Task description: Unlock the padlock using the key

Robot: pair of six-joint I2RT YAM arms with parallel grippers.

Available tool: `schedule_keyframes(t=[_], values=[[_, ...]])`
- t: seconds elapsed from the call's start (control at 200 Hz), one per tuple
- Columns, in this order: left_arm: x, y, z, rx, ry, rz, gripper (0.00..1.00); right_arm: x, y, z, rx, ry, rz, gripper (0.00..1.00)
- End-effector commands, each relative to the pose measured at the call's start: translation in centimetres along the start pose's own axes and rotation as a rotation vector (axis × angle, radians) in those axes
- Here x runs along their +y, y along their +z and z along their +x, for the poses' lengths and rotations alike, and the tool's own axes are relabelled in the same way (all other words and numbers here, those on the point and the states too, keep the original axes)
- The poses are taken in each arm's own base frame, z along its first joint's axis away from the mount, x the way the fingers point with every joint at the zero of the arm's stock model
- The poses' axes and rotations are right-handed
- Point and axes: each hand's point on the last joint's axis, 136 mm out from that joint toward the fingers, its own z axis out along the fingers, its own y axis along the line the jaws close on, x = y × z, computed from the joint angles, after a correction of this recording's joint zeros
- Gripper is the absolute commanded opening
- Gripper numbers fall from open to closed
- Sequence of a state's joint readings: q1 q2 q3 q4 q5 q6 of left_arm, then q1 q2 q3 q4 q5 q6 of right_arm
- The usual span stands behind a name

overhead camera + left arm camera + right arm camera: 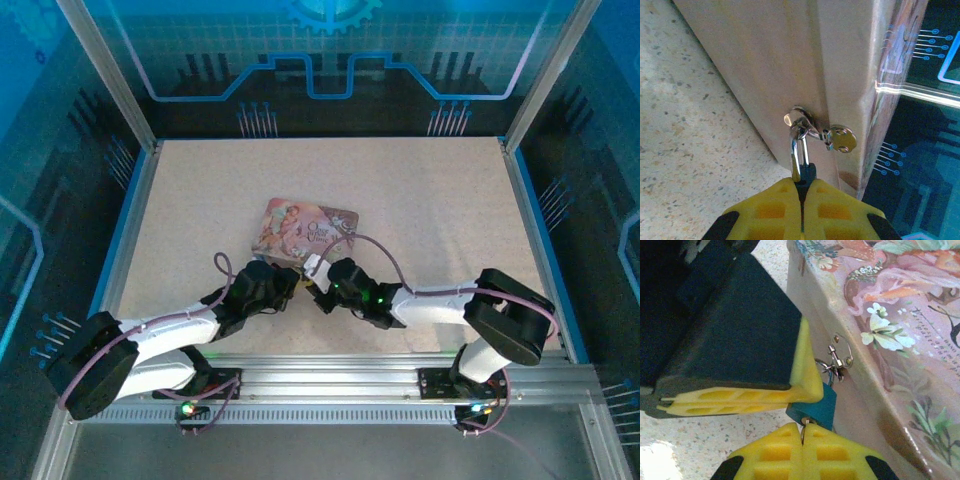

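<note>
Top external view: on the left, the left arm reaches from its base toward the middle of the table (200, 200), and the left gripper (293, 284) ends just at the near edge of the pink tin (305, 228). Its yellow fingers (775, 205) are pressed together on the dark body of the padlock (816, 407), so it is clenched on it. From the left wrist camera, the thin silvery shackle (798, 150) rises out of the fingers and goes through the small clasp (799, 119) on the side wall of the tin. Beside the clasp hangs a small round metal piece (842, 139); what it is, I cannot tell.

To the right, the right gripper (320, 294) meets the left one, almost touching. In the right wrist camera its two yellow pads (775, 455) are closed on the key (803, 423), a tiny silvery piece. The key stands at the underside of the padlock; how deep it sits I cannot tell.
</note>
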State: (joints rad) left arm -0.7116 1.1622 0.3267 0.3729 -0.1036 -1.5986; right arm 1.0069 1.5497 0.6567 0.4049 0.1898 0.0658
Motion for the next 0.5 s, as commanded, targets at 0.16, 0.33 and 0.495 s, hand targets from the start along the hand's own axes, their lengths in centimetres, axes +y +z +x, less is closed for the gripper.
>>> schedule_keyframes(t=[0.16, 0.33, 0.495], values=[[-2.4, 0.3, 1.4, 0.064, 0.005, 0.062, 0.00, 0.6, -0.5, -4.4, -0.100, 0.328, -0.108, 0.00], [-2.3, 0.5, 1.4, 0.066, 0.010, 0.057, 0.00, 0.5, 0.0, -4.0, -0.072, 0.421, -0.118, 0.00], [-2.2, 0.8, 1.5, 0.073, 0.016, 0.055, 0.00, 0.2, 0.5, -2.9, -0.025, 0.428, -0.086, 0.00]])
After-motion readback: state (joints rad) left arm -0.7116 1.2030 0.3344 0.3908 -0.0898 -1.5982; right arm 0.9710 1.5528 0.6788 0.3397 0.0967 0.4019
